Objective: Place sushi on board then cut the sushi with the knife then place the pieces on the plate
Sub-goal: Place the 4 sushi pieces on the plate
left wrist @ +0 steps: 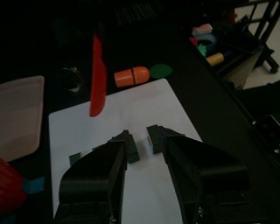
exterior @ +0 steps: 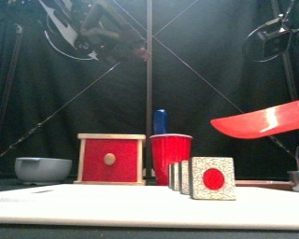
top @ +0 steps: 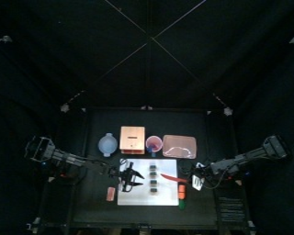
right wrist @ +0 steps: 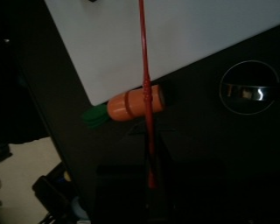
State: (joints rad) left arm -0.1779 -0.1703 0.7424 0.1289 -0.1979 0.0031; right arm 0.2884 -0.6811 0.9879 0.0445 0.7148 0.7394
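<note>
The dark green sushi roll stands on the white board. In the front view the sushi shows speckled sides and a red centre. In the left wrist view it shows as four blocks with gaps between them. My left gripper hangs open above it, and the blocks lie just past its fingertips. My right gripper is shut on the red knife, which it holds in the air over the board's right part, blade clear of the sushi.
Along the back stand the blue-grey bowl, the wooden box, the red cup with the blue knife, and the pink tray. An orange carrot toy lies beside the board's edge. A small orange thing lies left of the board.
</note>
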